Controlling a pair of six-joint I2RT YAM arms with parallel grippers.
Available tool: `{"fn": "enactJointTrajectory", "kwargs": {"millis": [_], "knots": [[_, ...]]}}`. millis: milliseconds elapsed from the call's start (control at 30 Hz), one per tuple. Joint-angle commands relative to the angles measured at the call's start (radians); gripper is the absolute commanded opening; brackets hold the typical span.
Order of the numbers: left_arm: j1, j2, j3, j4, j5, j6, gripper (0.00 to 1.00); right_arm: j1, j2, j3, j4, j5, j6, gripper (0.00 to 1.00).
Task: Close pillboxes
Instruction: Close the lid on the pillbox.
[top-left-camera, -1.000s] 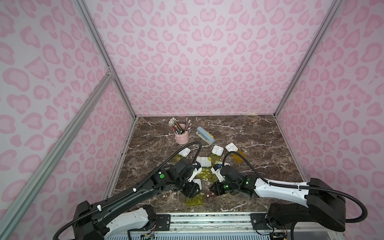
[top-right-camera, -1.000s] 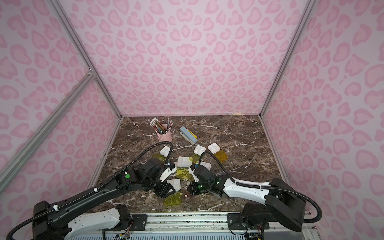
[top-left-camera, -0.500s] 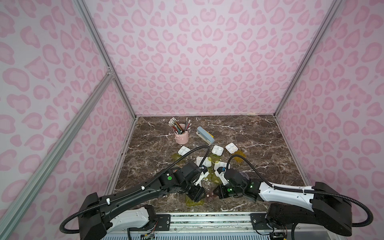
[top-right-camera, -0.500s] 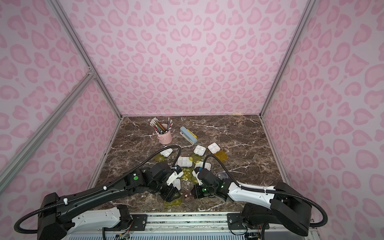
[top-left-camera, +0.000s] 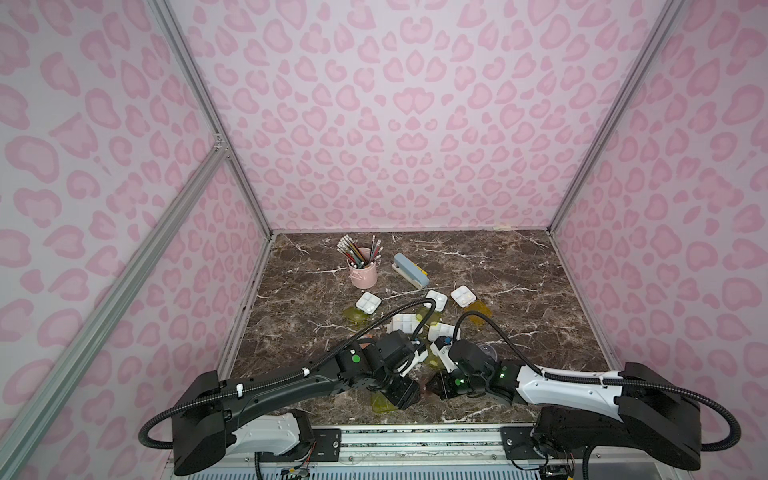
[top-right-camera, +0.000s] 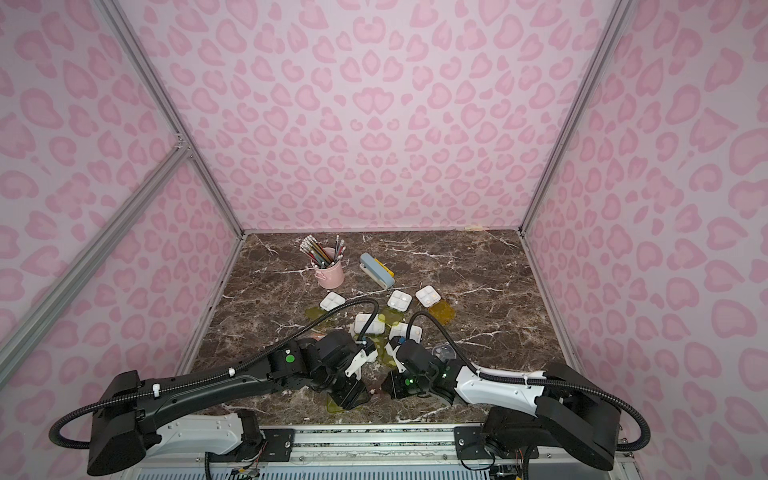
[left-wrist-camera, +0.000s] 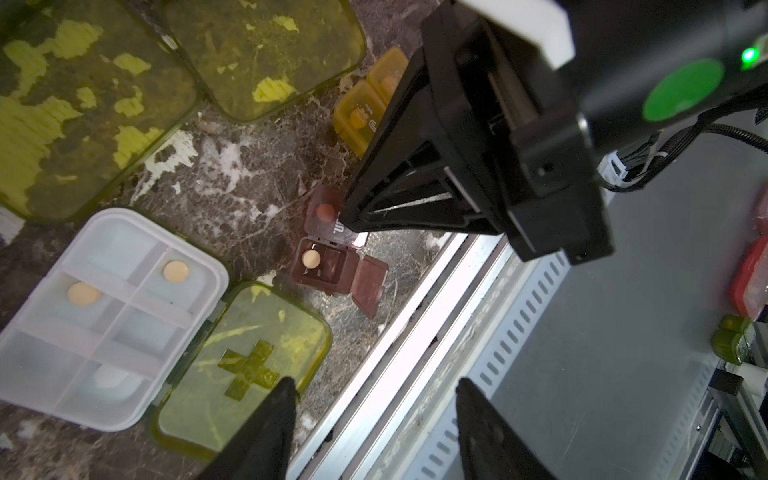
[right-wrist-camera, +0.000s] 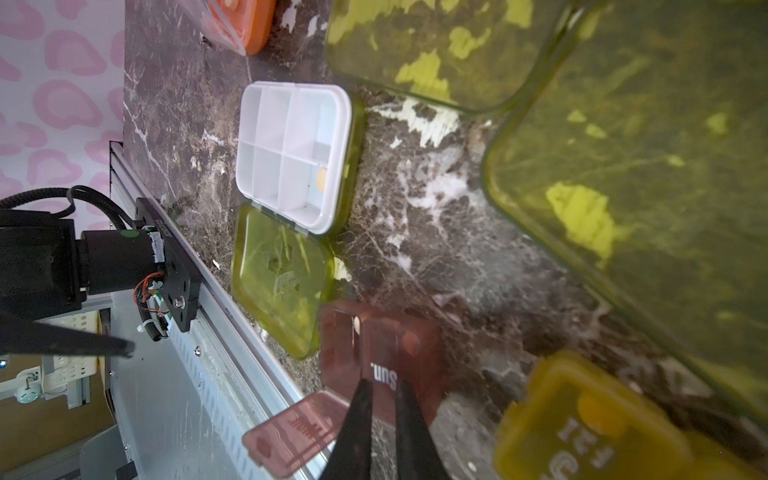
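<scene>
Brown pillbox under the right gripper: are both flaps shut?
No. The brown pillbox has one flap swung open; the other, under the right gripper, looks down.
</scene>
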Motion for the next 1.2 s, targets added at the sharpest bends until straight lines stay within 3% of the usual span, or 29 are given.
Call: {"fn": "enactJointTrajectory", "kwargs": {"millis": [0, 367, 733, 1167], "knots": [[-0.004, 0.015, 0.015, 0.028, 0.0, 0.002, 0.63, 0.001, 0.009, -0.008, 0.022, 0.001, -0.001, 0.18], [-0.024, 0.042, 0.025, 0.026, -0.024, 0.006, 0.63, 0.001, 0.015, -0.014, 0.027, 0.003, 0.0, 0.18], [-0.113, 0.141, 0.083, -0.065, -0.145, 0.066, 0.6, 0.002, 0.003, -0.016, 0.019, 0.006, 0.003, 0.18], [-0.118, 0.208, 0.104, -0.074, -0.188, 0.072, 0.61, 0.002, -0.007, -0.018, 0.016, 0.01, 0.007, 0.18]]}}
